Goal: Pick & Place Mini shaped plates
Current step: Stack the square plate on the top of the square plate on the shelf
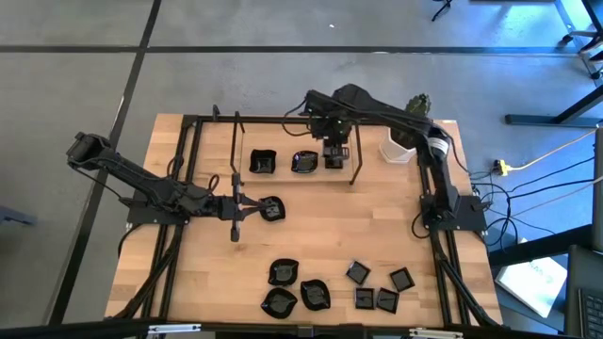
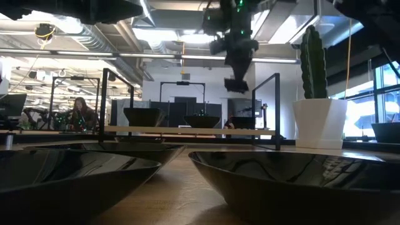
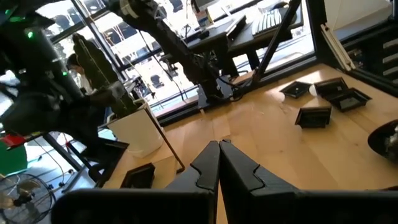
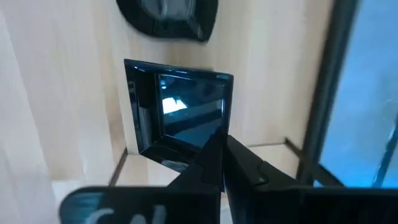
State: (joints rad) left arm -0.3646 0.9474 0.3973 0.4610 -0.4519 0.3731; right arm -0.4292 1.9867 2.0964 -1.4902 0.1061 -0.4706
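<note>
Right now your right gripper [image 1: 334, 151] hangs over the raised shelf [image 1: 283, 176] at the far side of the worktop [image 1: 320, 235], jaws pressed together and empty — a square plate [image 4: 180, 112] lies just beneath them, beside two more mini shaped plates [image 1: 283, 162]. Your left gripper [image 1: 252, 209] sits mid-worktop, jaws also closed on nothing, a wavy plate [image 1: 271, 209] just past its tips. Other plates [image 1: 330, 287] cluster along the near edge.

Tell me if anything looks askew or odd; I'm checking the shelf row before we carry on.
Nothing looks spilled or broken. One thing stands out: the right gripper is shut on nothing just above the square plate on the raised shelf. The other two shelf plates sit level.
</note>
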